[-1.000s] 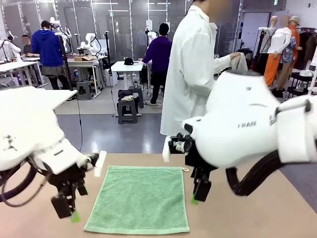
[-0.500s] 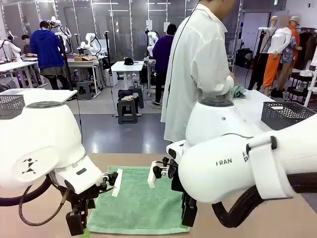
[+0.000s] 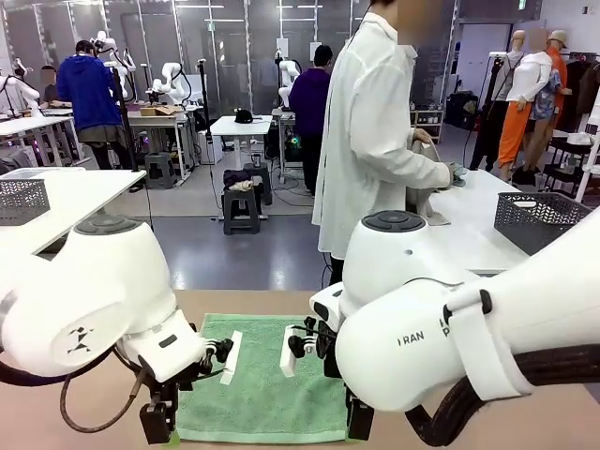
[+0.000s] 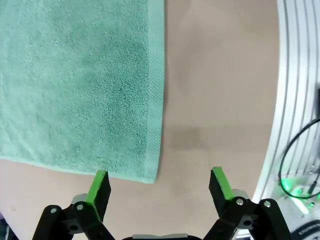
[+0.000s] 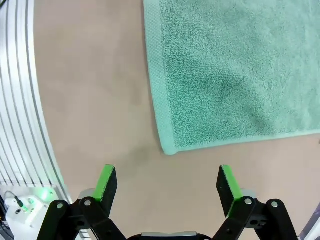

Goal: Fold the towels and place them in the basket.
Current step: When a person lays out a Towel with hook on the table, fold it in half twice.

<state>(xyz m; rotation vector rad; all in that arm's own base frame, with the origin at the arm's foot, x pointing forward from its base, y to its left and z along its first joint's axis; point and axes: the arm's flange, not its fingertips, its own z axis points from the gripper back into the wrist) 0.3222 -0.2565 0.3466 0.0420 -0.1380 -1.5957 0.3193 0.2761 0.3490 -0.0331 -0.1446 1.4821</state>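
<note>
Tan and bare around the cloth, the surface (image 4: 215, 75) carries the mint green towel (image 3: 262, 394), spread flat at the lower centre of the front view. What matters for the coming move is how each near corner lies to each hand.

In the left wrist view the left hand (image 4: 160, 182) hangs empty with its green pads wide apart. One near corner of the towel sits just above the gap between them, a little toward the left pad, and the cloth spreads to the upper left of the frame. In the right wrist view the right hand (image 5: 166, 181) is also spread and empty. The other near corner lies just above its gap, and the cloth runs to the upper right.

Each hand therefore has its own corner, and neither is clearly nearer. The towel's long axis seems to run up the front view toward the person (image 3: 361, 141), though foreshortening leaves this unsure.

Nothing lies between pads and corners. A ribbed metal rail (image 4: 295, 100) borders the surface close by.

A wire-mesh basket (image 3: 548, 217) stands well apart on the white table (image 3: 478, 234) at the right edge, where the person handles a pale cloth (image 3: 424, 202).
</note>
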